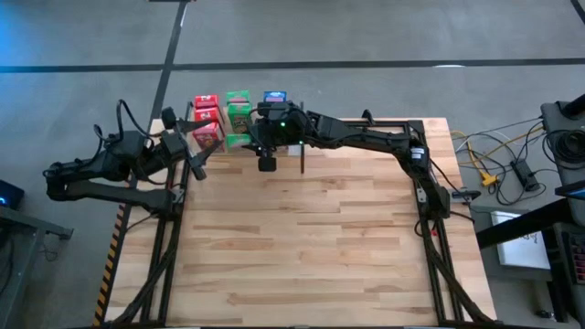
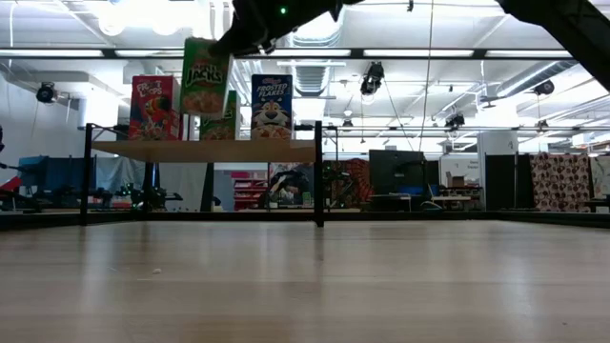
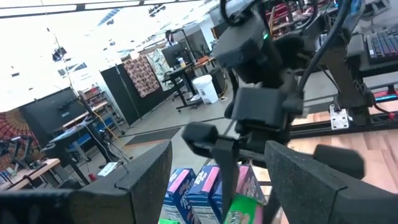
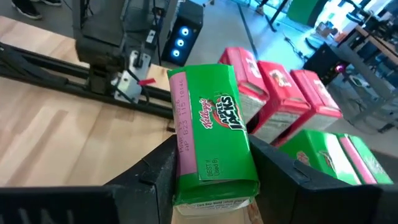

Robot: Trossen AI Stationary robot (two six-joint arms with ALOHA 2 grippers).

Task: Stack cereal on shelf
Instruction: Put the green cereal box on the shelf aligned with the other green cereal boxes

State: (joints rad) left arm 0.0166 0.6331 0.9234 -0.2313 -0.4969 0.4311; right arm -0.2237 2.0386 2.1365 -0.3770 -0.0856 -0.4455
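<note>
My right pincer (image 4: 214, 180) gripped a green cereal box (image 4: 211, 146) between its fingers, above the shelf (image 2: 214, 151); red boxes (image 4: 280, 93) stood just beyond. My left pincer (image 3: 217, 180) waited open, beside the shelf.

Grey concrete floor (image 1: 366, 32) around the table, crossed by dark seam lines. Butcher-block tabletop (image 1: 302, 247), pale wood, fills the foreground in low view. Beyond it: large open hall, exposed ceiling with long strip lights (image 2: 457, 52) and hanging spotlights (image 2: 372, 78). Patterned fabric partition (image 2: 562, 181) at far right, black divider panels (image 2: 396, 171) mid-room. Desks, a white bin (image 3: 204, 88), cables (image 1: 498, 160) on floor.
</note>
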